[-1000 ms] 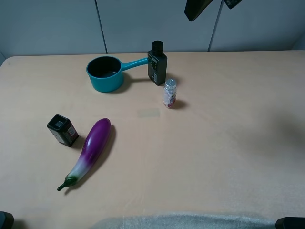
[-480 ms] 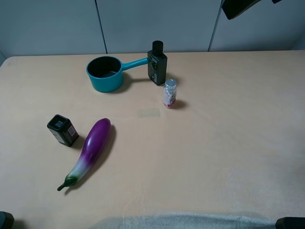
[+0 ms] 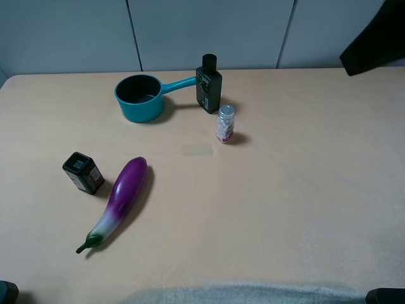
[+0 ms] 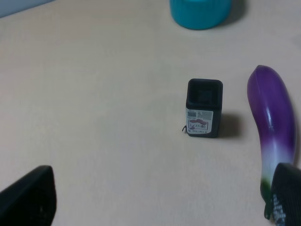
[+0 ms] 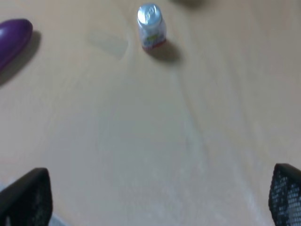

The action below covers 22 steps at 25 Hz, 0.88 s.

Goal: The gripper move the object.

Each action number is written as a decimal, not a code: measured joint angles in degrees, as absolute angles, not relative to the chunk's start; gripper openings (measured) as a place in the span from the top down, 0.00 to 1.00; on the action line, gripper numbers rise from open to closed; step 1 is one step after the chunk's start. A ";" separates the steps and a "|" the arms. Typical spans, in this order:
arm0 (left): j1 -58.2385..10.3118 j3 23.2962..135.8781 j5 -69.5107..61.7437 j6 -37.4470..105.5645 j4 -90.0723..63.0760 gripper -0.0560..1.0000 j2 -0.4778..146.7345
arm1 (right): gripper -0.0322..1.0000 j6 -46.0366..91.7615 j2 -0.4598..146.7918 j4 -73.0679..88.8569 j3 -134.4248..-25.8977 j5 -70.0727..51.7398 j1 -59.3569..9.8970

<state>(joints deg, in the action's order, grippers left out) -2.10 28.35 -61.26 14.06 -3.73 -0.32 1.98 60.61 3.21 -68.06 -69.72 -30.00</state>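
Observation:
The object, a dark green-black flat bottle point(image 3: 209, 83) with a round black cap, stands upright at the back of the table, beside the handle of a teal pot point(image 3: 139, 97). No gripper touches it. It is out of both wrist views. My left gripper point(image 4: 156, 201) is open and empty, with its fingertips point(image 4: 28, 202) wide apart, above a small black box point(image 4: 204, 107). My right gripper point(image 5: 156, 197) is open and empty, high above bare table with the clear shaker point(image 5: 151, 26) ahead of it. A dark part of the right arm point(image 3: 373, 47) shows at the top right.
A clear silver-capped shaker point(image 3: 225, 123) stands just in front and to the right of the bottle. A small black box point(image 3: 83, 171) and a purple eggplant point(image 3: 120, 199) lie at the front left. The eggplant point(image 4: 273, 122) and the pot point(image 4: 200, 9) show in the left wrist view.
The dark right arm has swung from the top middle of the exterior view to the top right edge. Nothing on the table has moved.

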 joint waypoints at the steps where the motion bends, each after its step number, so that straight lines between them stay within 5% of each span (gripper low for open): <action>1: -2.10 28.35 -61.26 14.06 -3.73 0.10 -0.32 | 0.30 1.92 59.53 3.21 -66.80 -69.72 -30.00; 6: -2.10 28.35 -61.26 14.06 -3.73 0.10 -0.32 | 0.30 1.75 52.33 3.19 -60.91 -69.72 -28.37; 22: -2.10 28.35 -61.26 14.06 -3.73 0.10 -0.32 | 0.30 0.47 24.58 1.49 -43.52 -65.18 -8.61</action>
<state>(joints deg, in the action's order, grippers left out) -2.10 28.35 -61.26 14.06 -3.73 -0.32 0.47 24.58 1.49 -43.52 -65.18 -8.61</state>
